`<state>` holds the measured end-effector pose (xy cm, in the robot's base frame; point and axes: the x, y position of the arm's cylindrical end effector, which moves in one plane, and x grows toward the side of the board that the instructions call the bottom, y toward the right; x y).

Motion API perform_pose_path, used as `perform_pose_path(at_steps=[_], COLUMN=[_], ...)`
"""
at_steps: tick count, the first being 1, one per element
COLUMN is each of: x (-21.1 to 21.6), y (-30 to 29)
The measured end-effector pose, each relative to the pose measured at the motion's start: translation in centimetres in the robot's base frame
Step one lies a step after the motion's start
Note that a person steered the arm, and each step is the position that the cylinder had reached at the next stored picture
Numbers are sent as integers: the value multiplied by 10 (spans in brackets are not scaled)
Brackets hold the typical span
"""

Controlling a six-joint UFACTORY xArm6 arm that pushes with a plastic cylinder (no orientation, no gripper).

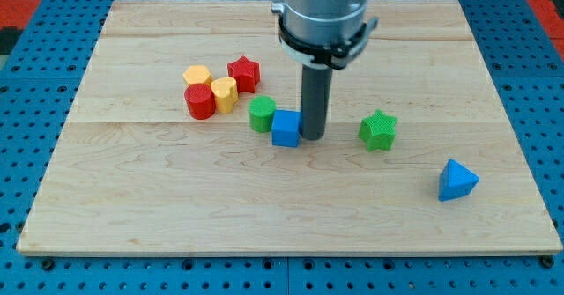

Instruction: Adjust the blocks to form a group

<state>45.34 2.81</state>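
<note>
Rod upright, my tip [313, 137] touching right side of blue cube [285, 129], green cylinder [261, 114] touching its left. No pincer visible, only rod. Toward upper left, clustered: red star [244, 73], yellow hexagon [197, 75], red cylinder [200, 101], yellow block [225, 94], shape unclear. Apart at right on table [132, 207]: green star [378, 130], blue triangle [456, 180] pointing up.

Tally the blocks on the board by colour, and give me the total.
Red: 2, the star and the cylinder
Yellow: 2, at and
Green: 2, the cylinder and the star
Blue: 2, the cube against my tip, and the triangle
Total: 8
</note>
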Motion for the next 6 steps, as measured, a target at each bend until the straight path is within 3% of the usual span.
perform_pose_path(at_steps=[2,3,4,5,6], x=[-28,1,44,34,-5], y=[-5,33,22,-23,-52])
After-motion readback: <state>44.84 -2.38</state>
